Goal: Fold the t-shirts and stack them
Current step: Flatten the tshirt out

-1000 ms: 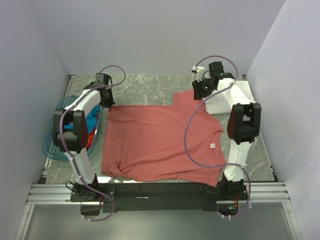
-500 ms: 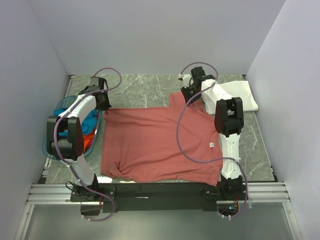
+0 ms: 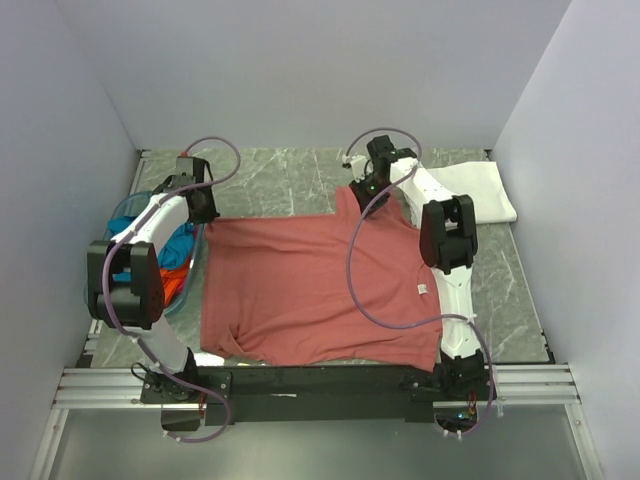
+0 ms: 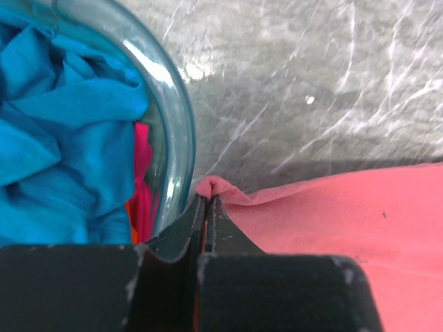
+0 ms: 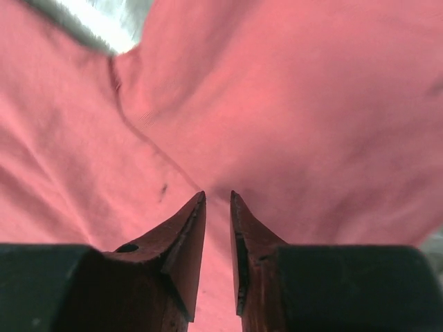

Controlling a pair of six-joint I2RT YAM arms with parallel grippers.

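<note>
The dusty-red t-shirt [image 3: 310, 285] lies spread flat on the table, its white neck label [image 3: 423, 290] at the right. My left gripper [image 3: 207, 218] is shut on its far left corner; in the left wrist view the gripper [image 4: 208, 199] pinches a fold of the red cloth [image 4: 332, 221]. My right gripper [image 3: 362, 195] is over the shirt's far sleeve. In the right wrist view the gripper [image 5: 218, 196] has its jaws a narrow gap apart just above the red cloth [image 5: 297, 104]. A folded white t-shirt [image 3: 475, 192] lies at the far right.
A translucent blue basket [image 3: 100, 290] stands at the left edge, holding a teal-blue shirt [image 3: 182, 240] and an orange one [image 3: 175, 282]. Its rim [image 4: 176, 117] is right beside my left fingers. Walls close the table at the back and both sides.
My right gripper has moved slightly left and down over the red shirt's far sleeve. My left gripper has drawn the far left corner slightly left and toward me.
</note>
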